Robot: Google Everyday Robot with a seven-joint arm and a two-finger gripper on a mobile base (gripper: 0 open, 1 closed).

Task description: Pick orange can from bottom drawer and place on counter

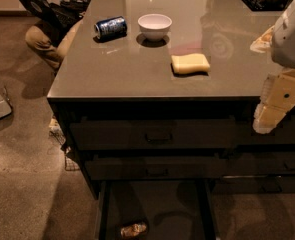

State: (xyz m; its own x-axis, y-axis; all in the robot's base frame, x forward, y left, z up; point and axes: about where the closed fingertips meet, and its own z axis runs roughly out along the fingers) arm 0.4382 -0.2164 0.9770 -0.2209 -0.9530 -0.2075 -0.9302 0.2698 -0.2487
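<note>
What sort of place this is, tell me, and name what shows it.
Probably a kitchen or office break area: a counter over stacked drawers, with a white bowl and yellow sponge on top. The gripper hangs by the counter's front edge, at right.

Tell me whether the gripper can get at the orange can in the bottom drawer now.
Probably yes. The bottom drawer is pulled open and the orange can lies uncovered on its floor. The gripper hangs high at the right, by the front edge of the counter, so it must come down and across.
</note>
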